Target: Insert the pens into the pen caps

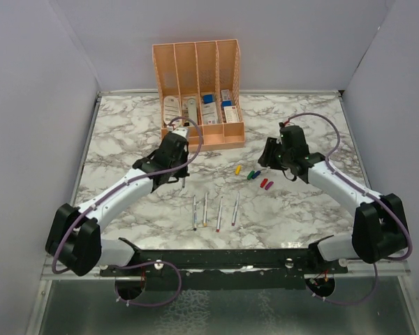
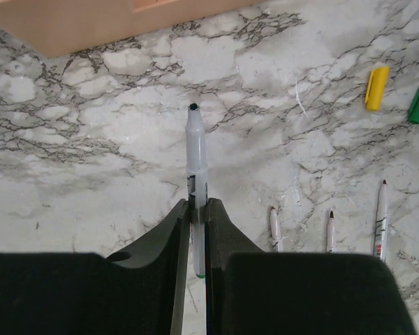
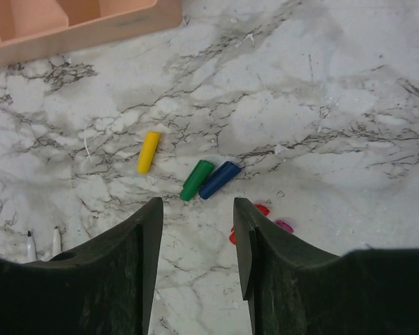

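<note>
Grey-veined white marble tabletop (image 1: pixel 119 132) right across the scene, boxed in by plain pale walls (image 1: pixel 286 42) at the back and on both sides, with a black rail (image 1: pixel 230 259) carrying the arm bases along the near edge. Against the back wall stands the peach organiser (image 1: pixel 199 91): four tall slots, with small white and blue items in its lower trays. The left gripper (image 2: pixel 197 206) is out over the marble just in front of that organiser, fingers pressed together on a grey-white pen (image 2: pixel 196 150), pinched at the barrel with the dark tip poking out ahead of the fingers. Nearer the rail, mid-table, four more pens (image 1: pixel 219 213) lie in a loose row, roughly parallel and apart from one another. Over to the right are the pen caps. The yellow cap (image 3: pixel 148 151) sits on its own, and the green cap (image 3: pixel 196 179) and blue cap (image 3: pixel 219 179) touch side by side. The red cap (image 3: pixel 262 209) and magenta cap (image 3: pixel 284 225) are close together, partly hidden behind a finger. The right gripper (image 3: pixel 197 209) hangs over that cluster, fingers spread with nothing between them, and the green and blue caps lie just beyond the gap.
</note>
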`<action>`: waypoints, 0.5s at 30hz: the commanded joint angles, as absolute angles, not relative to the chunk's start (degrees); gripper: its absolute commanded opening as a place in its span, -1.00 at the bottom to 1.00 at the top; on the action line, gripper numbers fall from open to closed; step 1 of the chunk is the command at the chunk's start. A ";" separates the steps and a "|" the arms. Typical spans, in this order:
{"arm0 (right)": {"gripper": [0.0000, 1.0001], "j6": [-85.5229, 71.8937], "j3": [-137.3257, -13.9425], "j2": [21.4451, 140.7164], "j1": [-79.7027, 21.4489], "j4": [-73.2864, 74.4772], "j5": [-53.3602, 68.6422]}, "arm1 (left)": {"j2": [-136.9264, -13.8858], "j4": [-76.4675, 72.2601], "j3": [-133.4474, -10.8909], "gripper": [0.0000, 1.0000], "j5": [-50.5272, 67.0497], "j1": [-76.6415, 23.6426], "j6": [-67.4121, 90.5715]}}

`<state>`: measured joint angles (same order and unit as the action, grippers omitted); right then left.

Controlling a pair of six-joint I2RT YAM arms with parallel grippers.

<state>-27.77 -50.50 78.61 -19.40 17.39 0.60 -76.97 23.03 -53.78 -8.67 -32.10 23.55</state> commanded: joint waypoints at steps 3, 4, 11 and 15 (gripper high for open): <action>-0.15 -31.41 -52.12 83.23 -25.47 19.86 -4.72 | -64.72 2.84 -43.07 -1.00 -6.47 -32.21 19.92; -0.17 -31.66 -52.45 83.98 -25.87 19.86 -4.94 | -63.25 0.52 -41.40 -1.00 -5.24 -32.26 19.52; -0.26 -32.69 -54.81 88.88 -27.31 19.86 -6.18 | -58.21 -3.11 -36.86 -1.00 -1.38 -32.51 16.50; -0.27 -32.96 -55.59 90.56 -27.51 19.09 -6.52 | -57.79 -2.50 -36.67 -1.00 -0.32 -32.59 15.49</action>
